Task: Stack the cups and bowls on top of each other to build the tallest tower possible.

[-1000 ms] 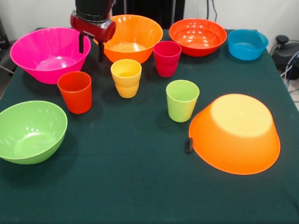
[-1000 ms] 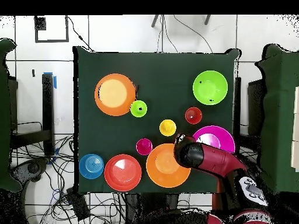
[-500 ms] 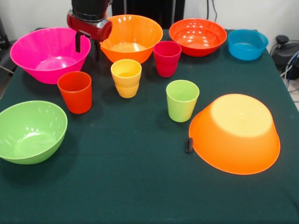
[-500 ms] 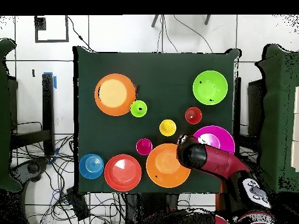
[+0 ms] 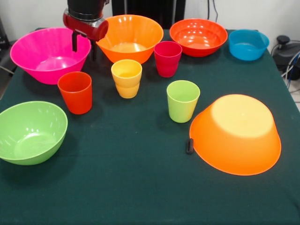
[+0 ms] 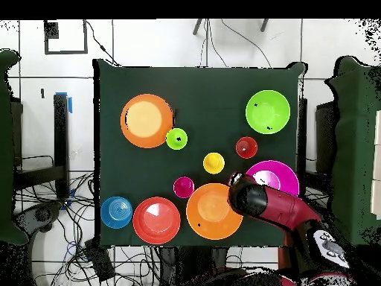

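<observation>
Bright, even light from above; soft, short shadows lie on the table beside each vessel; white glare streaks the red-orange bowl near the far edge, and the upturned orange bowl shows a pale sheen; front view sharp throughout.

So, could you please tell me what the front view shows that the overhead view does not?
Only the front view shows the gripper's two dark fingers, apart, hanging between the pink bowl and the upright orange bowl, plus a small black object beside the overturned orange bowl. Only the overhead view shows the arm reaching in, and cables on the floor. Both show all six bowls and four cups on the green table.
</observation>
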Motion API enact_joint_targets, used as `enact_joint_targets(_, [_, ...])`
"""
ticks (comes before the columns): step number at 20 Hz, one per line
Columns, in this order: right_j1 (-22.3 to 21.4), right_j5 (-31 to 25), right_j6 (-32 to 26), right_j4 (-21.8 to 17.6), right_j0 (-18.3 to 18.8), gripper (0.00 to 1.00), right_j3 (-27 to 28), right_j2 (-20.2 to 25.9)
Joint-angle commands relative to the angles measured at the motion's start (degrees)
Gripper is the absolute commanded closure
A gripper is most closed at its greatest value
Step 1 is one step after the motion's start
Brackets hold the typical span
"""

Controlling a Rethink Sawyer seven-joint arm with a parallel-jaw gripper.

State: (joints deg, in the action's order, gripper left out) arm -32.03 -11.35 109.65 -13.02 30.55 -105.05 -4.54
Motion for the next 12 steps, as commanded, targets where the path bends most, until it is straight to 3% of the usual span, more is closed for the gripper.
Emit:
enact_joint_targets(1, [2.9, 2.7, 4.7, -1.4, -0.4, 0.00, 2.1, 3.7])
enact_joint_targets(12, [5.4, 2.9, 3.6, -1.7, 0.0, 0.00, 4.4, 4.5])
